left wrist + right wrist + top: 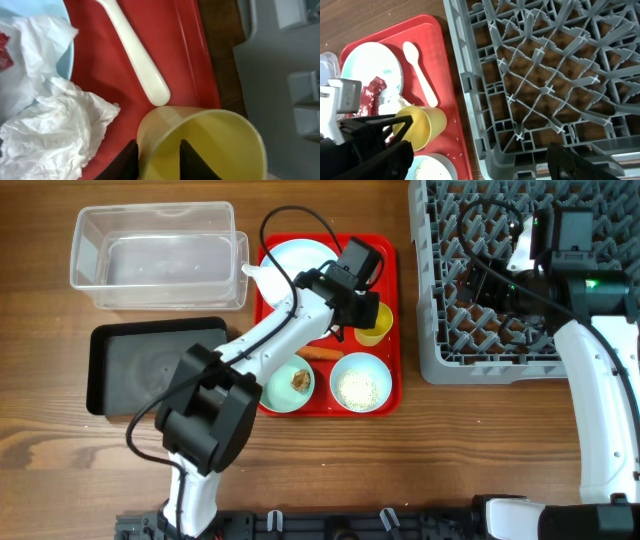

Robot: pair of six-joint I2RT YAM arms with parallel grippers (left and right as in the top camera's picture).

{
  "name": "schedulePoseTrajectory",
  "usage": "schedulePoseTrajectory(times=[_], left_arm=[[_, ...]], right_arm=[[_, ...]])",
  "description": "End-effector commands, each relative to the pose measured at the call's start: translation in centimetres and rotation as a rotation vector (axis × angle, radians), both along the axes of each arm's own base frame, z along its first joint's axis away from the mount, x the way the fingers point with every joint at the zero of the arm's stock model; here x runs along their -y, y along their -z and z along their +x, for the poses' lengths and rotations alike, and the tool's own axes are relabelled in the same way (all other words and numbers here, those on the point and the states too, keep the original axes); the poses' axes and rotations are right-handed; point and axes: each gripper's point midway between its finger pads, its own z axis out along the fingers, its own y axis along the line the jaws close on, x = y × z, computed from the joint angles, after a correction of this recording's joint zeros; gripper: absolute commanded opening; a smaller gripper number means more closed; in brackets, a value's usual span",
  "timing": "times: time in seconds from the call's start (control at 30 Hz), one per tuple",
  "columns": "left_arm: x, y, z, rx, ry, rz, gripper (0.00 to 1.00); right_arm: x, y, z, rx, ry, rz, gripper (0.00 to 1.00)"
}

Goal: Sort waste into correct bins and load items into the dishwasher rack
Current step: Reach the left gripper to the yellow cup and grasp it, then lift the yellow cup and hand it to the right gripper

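Wooden surface [480,460] carries the tub [160,250] and black tray [150,365] at the left of the overhead frame, the red tray [322,406] at centre and the rack [430,330] at upper right. Step in hand, by judgement: pickup of the cup [215,145] for loading into the rack. The cup sits at the right edge of the red tray, just beside the spoon [135,55] and near the tissue [55,125]. The left arm reaches diagonally from lower left across the red tray. The left claw [157,152] straddles the cup wall at a narrow opening, one finger outside and one inside. Whether it is clamping cannot be told. The right arm extends up the right side over the rack, and the right claw [492,288] is spread wide and holds nothing. The next move likely calls for a firm pinch on the rim, a straight lift clear of the spoon, then transfer rightward over the rack wall.
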Motion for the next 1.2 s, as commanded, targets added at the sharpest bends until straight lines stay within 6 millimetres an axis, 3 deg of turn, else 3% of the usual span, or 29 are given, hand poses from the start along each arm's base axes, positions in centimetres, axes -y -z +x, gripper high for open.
schedulePoseTrajectory(times=[0.0,0.13,0.27,0.4,0.57,0.77,0.87,1.0,1.17], left_arm=[[-0.2,2.0,-0.4,-0.042,-0.009,0.033,0.04],[-0.3,-0.4,0.2,-0.007,-0.037,-0.005,0.04],[-1.1,-6.6,1.4,0.049,-0.086,-0.137,0.04],[-2.7,-14.3,1.3,0.074,-0.054,-0.359,0.04],[-5.5,-20.4,0.6,0.042,0.020,-0.611,0.04],[-6.7,-23.7,-1.0,-0.032,0.207,-0.851,0.04],[-6.6,-25.7,-2.1,-0.021,0.331,-0.951,0.04],[-6.3,-26.9,-2.6,0.004,0.401,-0.993,0.04],[-5.6,-26.7,-3.0,-0.013,0.415,-0.994,0.04]], right_arm=[[0.5,-1.2,0.2,0.034,-0.003,-0.029,0.88],[0.5,-1.3,0.4,0.045,-0.003,-0.029,0.88],[0.1,-1.8,1.0,0.075,-0.014,-0.013,0.88],[-0.8,-3.3,1.7,0.152,-0.079,0.038,0.88],[-2.9,-6.7,2.1,0.309,-0.295,0.219,0.91],[-8.9,-11.2,-0.1,0.566,-0.805,0.459,0.95],[-10.7,-13.1,-1.8,0.693,-1.009,0.616,0.97],[-11.6,-14.2,-3.2,0.799,-1.151,0.806,0.99],[-14.1,-13.3,-3.1,0.793,-1.239,0.847,1.00]])
